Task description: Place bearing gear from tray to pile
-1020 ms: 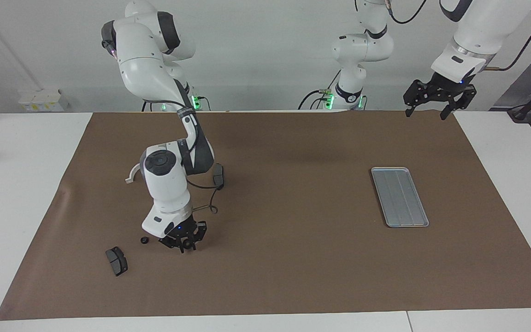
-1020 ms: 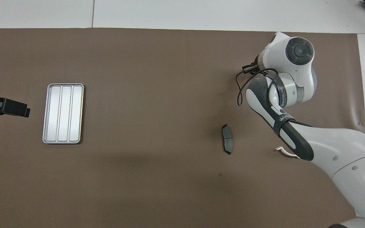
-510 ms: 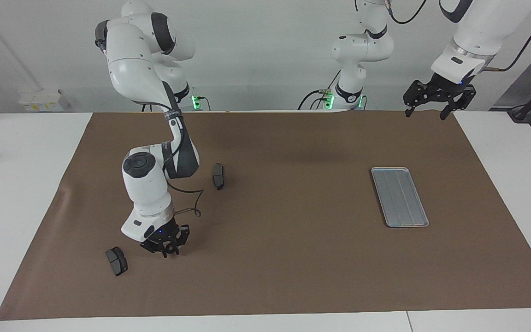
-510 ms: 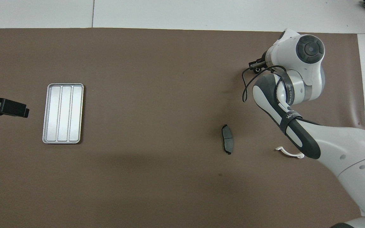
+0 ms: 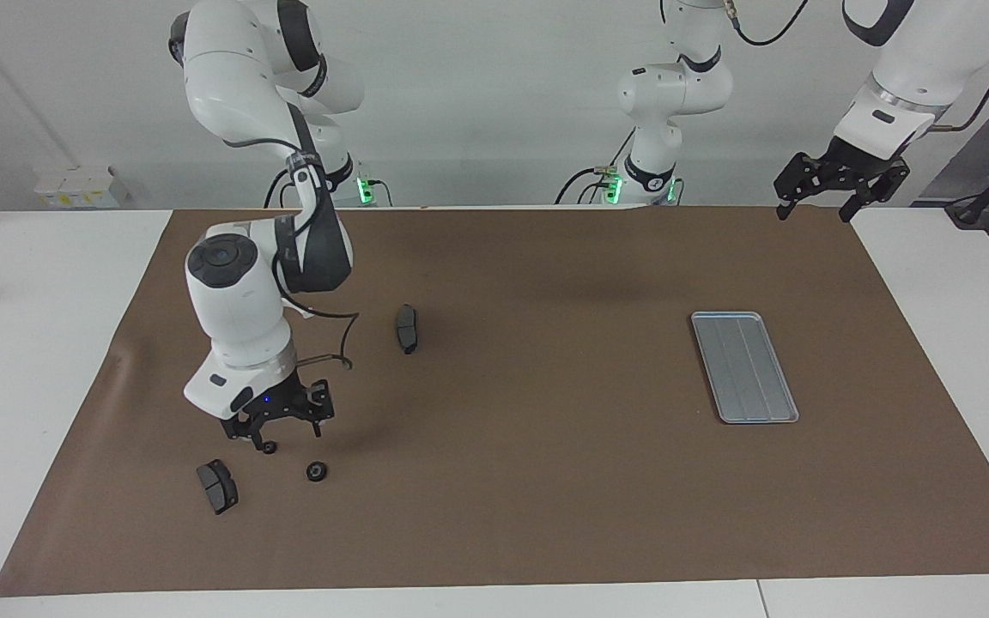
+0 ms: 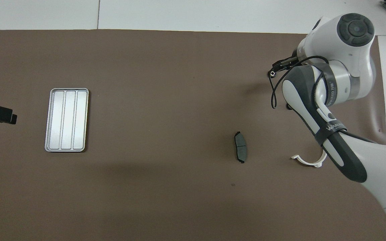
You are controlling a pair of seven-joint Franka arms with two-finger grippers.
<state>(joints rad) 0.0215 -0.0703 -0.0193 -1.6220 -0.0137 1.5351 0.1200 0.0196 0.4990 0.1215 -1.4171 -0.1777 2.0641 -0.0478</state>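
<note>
Since a second ago the right arm has swung toward its own end of the table and lifted, and a second small black ring now lies on the brown mat that was not lying there before. That ring, the bearing gear, rests free, close to the right gripper but clear of it. The gripper hangs raised over the mat with its fingers spread and nothing between them.

Another small ring lies right under one fingertip, and a dark brake pad lies just beside it, farther from the robots. A second pad lies well apart, nearer the robots. The tray sits at the left arm's end of the mat with nothing showing on it. The left gripper waits raised over that end, fingers apart.

The main risk is probably the ring under the fingertip: a move back down could knock it away. The released gear lies a little off from the others, so the pile stays loose, and a round part may roll if nudged. The dangling cable could also drag across the parts.
</note>
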